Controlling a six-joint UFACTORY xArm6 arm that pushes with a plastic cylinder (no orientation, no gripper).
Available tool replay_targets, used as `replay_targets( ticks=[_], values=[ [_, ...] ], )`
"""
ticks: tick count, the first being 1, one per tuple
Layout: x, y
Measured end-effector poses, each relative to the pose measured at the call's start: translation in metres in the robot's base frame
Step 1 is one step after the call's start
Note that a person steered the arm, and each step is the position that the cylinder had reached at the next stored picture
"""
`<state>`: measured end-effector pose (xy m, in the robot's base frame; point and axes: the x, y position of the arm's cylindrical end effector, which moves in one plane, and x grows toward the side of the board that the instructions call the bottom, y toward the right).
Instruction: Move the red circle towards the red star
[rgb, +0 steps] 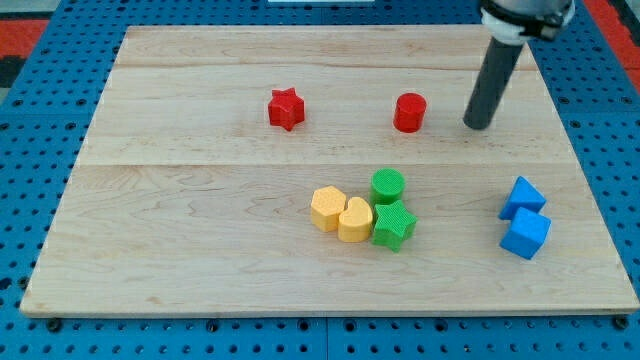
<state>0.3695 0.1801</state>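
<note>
The red circle (409, 112) stands on the wooden board (200, 250) in the upper middle. The red star (286, 108) lies to its left, a clear gap apart. My tip (477, 125) rests on the board to the right of the red circle, a short gap away and not touching it. The dark rod rises from the tip toward the view's top right.
A yellow hexagon (326, 208), a yellow heart (354, 220), a green circle (387, 186) and a green star (394, 225) cluster below the red circle. Two blue blocks (523, 198) (526, 235) sit at the right. A blue pegboard surrounds the board.
</note>
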Motion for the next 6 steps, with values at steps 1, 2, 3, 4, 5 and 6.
replay_targets(
  ticks=[1, 2, 3, 4, 5, 6],
  values=[
    [0.002, -0.076],
    [0.035, -0.144],
    [0.034, -0.101],
    [0.038, -0.034],
    [-0.038, -0.051],
    [-0.023, -0.141]
  ],
)
